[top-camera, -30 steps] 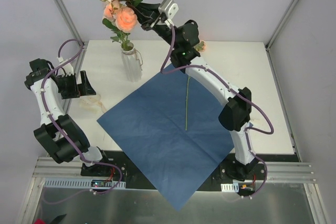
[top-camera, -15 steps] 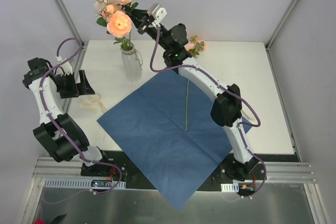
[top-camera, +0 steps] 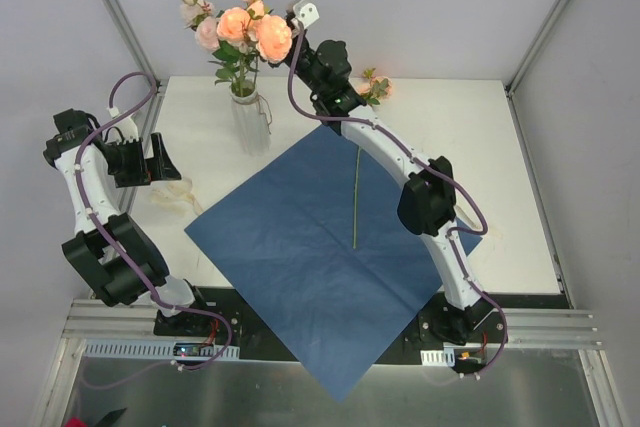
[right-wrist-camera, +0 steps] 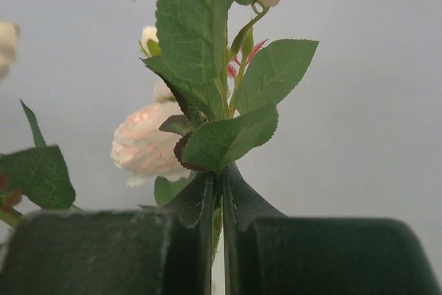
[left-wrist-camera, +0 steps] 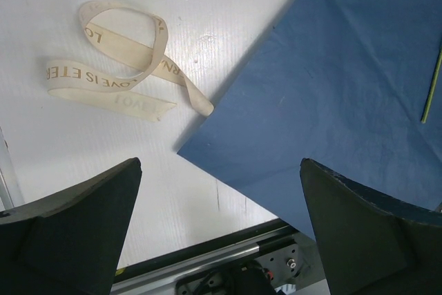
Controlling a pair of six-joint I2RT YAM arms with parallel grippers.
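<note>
Right jaws are being clamped on a rose stem [right-wrist-camera: 224, 98] (left jaws gaping, empty); a loose stalk [top-camera: 355, 197] is already laid on the paper [top-camera: 290, 247], ribbon [left-wrist-camera: 97, 81] untouched.

Blue paper sheet [top-camera: 300, 257] spread corner-on across white table [top-camera: 500, 167], near corner hanging over the front edge. Thin green stem [top-camera: 355, 197] lying on the sheet. Cream printed ribbon [left-wrist-camera: 117, 67] looped just left of it. Glass vase [top-camera: 250, 125] upright near the sheet's far corner. Small orange bloom [top-camera: 375, 90] by the back edge.
</note>
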